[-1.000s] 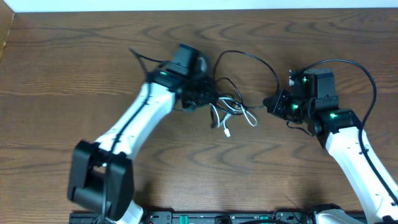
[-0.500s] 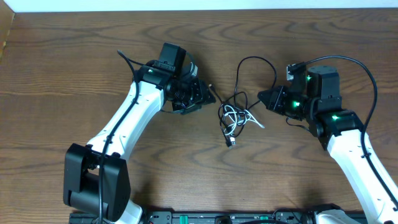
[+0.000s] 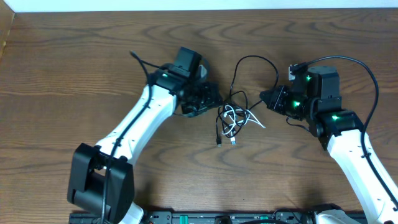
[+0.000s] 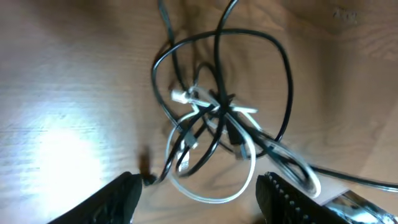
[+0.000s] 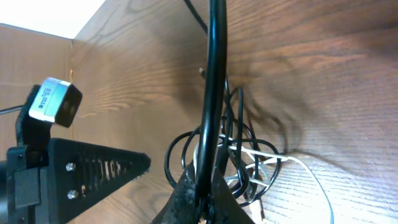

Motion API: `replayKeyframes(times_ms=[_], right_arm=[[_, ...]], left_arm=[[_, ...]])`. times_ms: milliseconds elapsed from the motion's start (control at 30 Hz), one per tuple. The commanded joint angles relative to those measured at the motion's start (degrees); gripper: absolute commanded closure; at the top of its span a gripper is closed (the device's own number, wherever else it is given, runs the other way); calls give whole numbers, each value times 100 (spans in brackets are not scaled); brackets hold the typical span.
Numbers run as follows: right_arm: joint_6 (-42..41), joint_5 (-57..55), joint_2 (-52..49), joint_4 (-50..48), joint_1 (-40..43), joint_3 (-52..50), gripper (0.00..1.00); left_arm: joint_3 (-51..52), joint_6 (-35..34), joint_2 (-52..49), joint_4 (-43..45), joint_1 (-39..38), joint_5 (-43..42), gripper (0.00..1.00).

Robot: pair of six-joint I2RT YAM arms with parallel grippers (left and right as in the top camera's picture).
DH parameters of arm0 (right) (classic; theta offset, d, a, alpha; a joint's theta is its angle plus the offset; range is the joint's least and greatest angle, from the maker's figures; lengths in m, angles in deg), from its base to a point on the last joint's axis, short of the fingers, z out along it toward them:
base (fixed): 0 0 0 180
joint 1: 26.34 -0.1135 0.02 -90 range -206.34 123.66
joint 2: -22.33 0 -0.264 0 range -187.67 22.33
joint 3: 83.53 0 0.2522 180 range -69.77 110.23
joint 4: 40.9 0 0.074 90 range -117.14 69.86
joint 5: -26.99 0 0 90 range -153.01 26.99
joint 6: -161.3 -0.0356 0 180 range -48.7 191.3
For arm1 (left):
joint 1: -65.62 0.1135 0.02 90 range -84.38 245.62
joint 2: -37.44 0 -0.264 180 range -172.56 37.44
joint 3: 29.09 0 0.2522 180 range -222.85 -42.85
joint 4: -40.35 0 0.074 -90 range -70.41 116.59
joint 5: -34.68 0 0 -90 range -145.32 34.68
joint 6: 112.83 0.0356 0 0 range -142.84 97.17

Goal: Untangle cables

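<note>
The white cable (image 3: 249, 117) is wound through the tangle of cables (image 3: 231, 119), which lies on the table (image 3: 62, 74) between the two arms. Just left of the tangle sits the left gripper (image 3: 212, 99), jaws spread with nothing between them (the knot fills its wrist view). Just right of the tangle, the right gripper (image 3: 264, 99) is pressed together, pinching a black cable (image 3: 252, 59). This cable arcs in a wide loop beyond the tangle.

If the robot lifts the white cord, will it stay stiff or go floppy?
Probably floppy: the white cord lies in loose curls. It looks thin, so likely light. It's woven through the black cords, so they'd probably drag along.
</note>
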Motion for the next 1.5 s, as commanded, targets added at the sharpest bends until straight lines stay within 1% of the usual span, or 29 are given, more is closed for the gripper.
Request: replayKeyframes(times_ms=[0,100,167,233,300,333,367,433,567,700,833,1000,1100,1233,1300,1367,1400,1467], right_arm=[[-42,-87,70,52,9,-31,99],[-42,-87,70,94,9,-31,99],[-42,-90,70,94,9,-31,99],[-42,-164,70,94,9,-31,99],[-17,-264,70,101,9,-31,99],[26,-321,70,114,9,-31,99],[92,-393,70,122,9,-31,99],[293,-658,70,179,15,-31,99],[330,-1320,70,387,26,-31,99],[328,-1937,70,501,24,-31,99],[323,-2632,63,634,24,-31,99],[321,-3204,-98,715,20,-33,99],[319,-3362,-291,715,20,-33,99],[251,-3362,-577,704,20,-33,99],[254,-3359,-737,691,20,-33,99],[256,-3362,-868,691,20,-33,91],[258,-3359,-933,693,20,-33,82],[262,-3359,-1005,723,20,-33,56]], left_arm=[[68,-345,-225,236,-256,328,36],[68,-527,-431,417,-461,348,37],[68,-553,-603,457,-603,463,45],[70,-540,-787,439,-726,723,50],[70,-376,-968,400,-800,960,67],[70,-254,-1056,356,-820,1051,78],[70,-116,-1113,315,-817,1091,92],[70,192,-1163,177,-769,1217,93],[68,588,-1147,-155,-525,1818,93],[68,597,-1150,-516,-157,2577,93],[68,592,-1150,-870,345,3077,92],[68,549,-1150,-1032,1110,3152,93],[68,483,-1150,-1032,1558,3056,92],[76,490,-1150,-1032,1912,2653,92],[81,492,-1150,-1029,1961,2636,92],[85,577,-1150,-986,1954,2634,92],[87,577,-1150,-966,1943,2636,92],[111,577,-1152,-907,1932,2638,92]])
